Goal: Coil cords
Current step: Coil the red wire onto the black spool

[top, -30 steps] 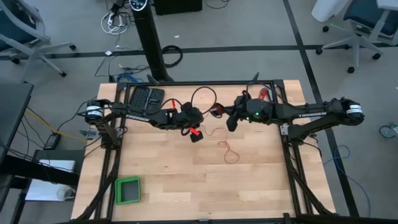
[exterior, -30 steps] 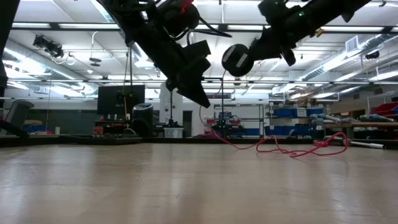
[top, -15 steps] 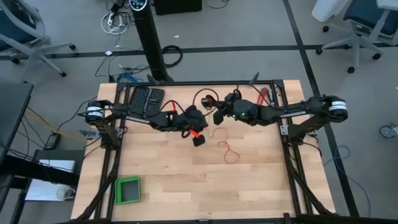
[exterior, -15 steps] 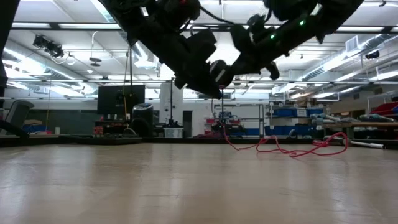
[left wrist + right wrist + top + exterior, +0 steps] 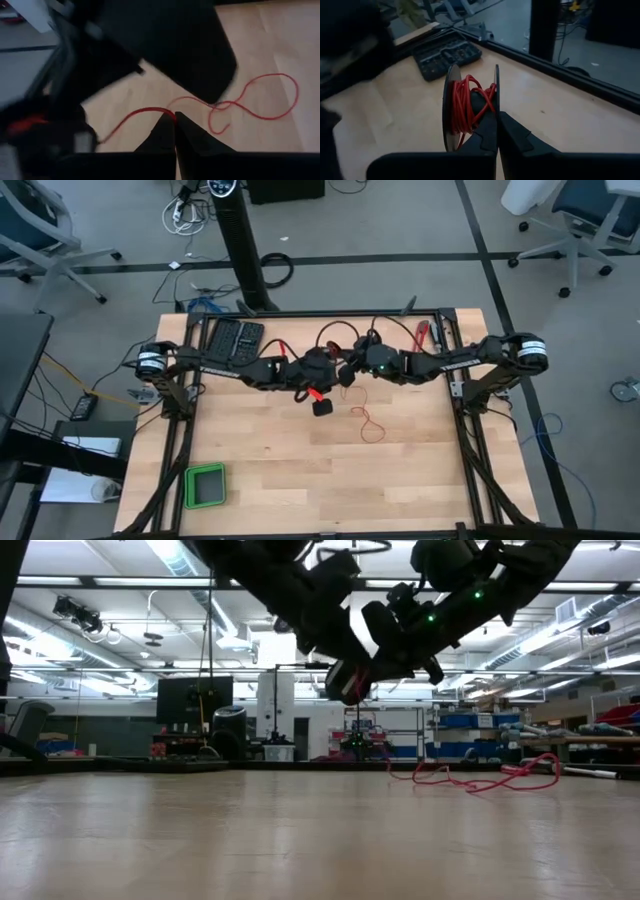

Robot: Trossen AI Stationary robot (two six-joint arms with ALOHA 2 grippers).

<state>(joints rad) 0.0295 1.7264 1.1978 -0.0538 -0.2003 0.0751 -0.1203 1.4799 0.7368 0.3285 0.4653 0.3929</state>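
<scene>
Your left gripper (image 5: 175,131) has its jaws closed on the red cord (image 5: 260,100), whose loose loops trail across the bench (image 5: 400,470) toward the right arm's side. Your right gripper (image 5: 496,131), jaws closed, grips the spool (image 5: 470,107), raised mid-bench beside the left gripper.

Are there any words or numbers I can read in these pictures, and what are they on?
One can be read. The right arm has small white lettering along its side in the high view, reading "TROSSEN". The spool of red cord shows no readable label.
</scene>
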